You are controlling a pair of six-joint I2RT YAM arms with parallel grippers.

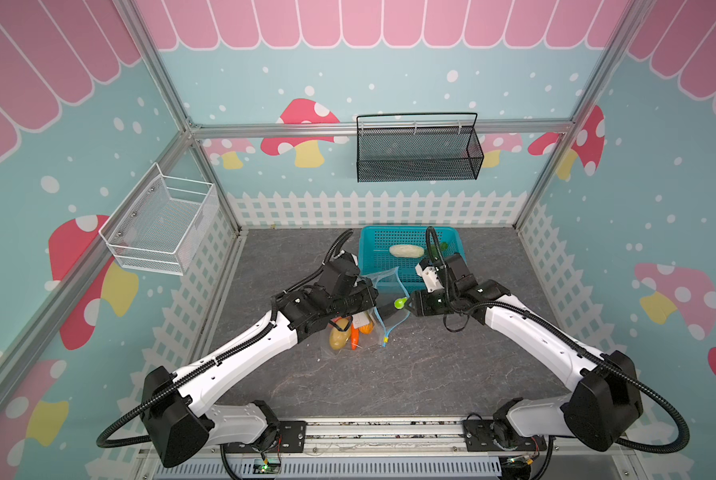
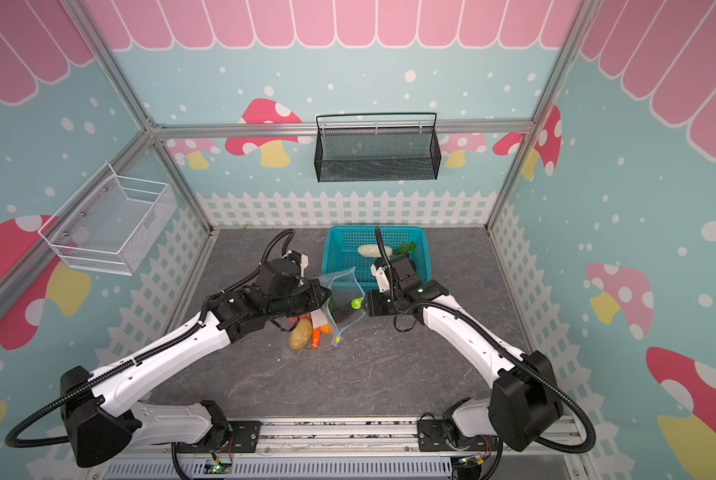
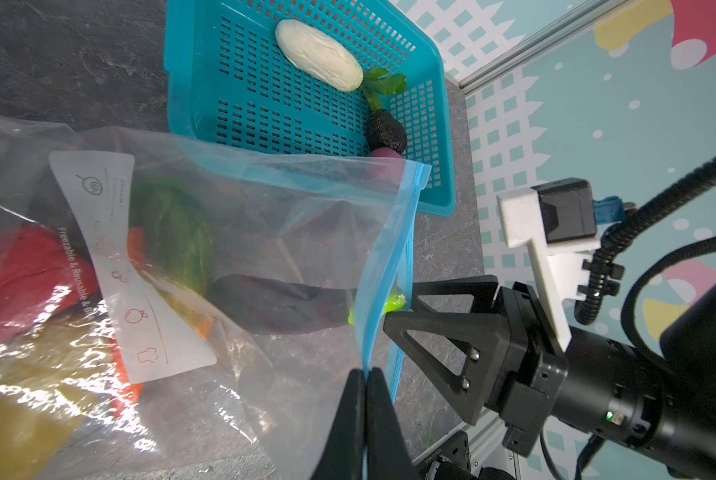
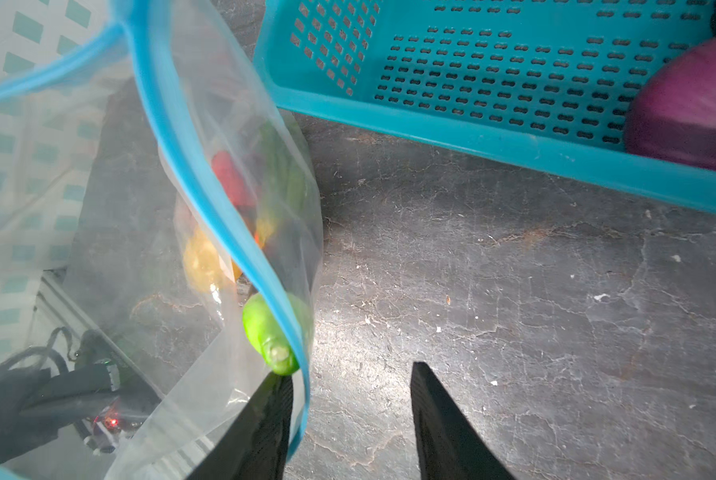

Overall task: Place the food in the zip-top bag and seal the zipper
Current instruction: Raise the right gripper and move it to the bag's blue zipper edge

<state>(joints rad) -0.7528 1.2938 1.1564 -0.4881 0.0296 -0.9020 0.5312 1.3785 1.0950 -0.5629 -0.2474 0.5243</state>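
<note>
Grey stone-look tabletop (image 1: 389,374), mushroom-wallpaper booth: left gripper (image 3: 366,374) clamped shut on zipper (image 3: 383,266), holding zip-top bag (image 3: 290,216) mouth up. Right gripper (image 4: 350,370) jaws apart, empty, one finger at eggplant (image 3: 281,305) stem (body inside bag). Radish (image 3: 319,54), onion (image 4: 693,108) lie in teal basket (image 3: 206,83). Bag film looks limp, slippery, light; zipper edge likely firmest hold.

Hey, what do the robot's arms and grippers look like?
The left arm and right arm have white shells with black joints and black ribbed cable conduit alongside. The left gripper and right gripper have black pointed fingers; the right's are open triangular frames. A white bracket carries the right arm's black wrist camera. A green light glows on its wrist.
</note>
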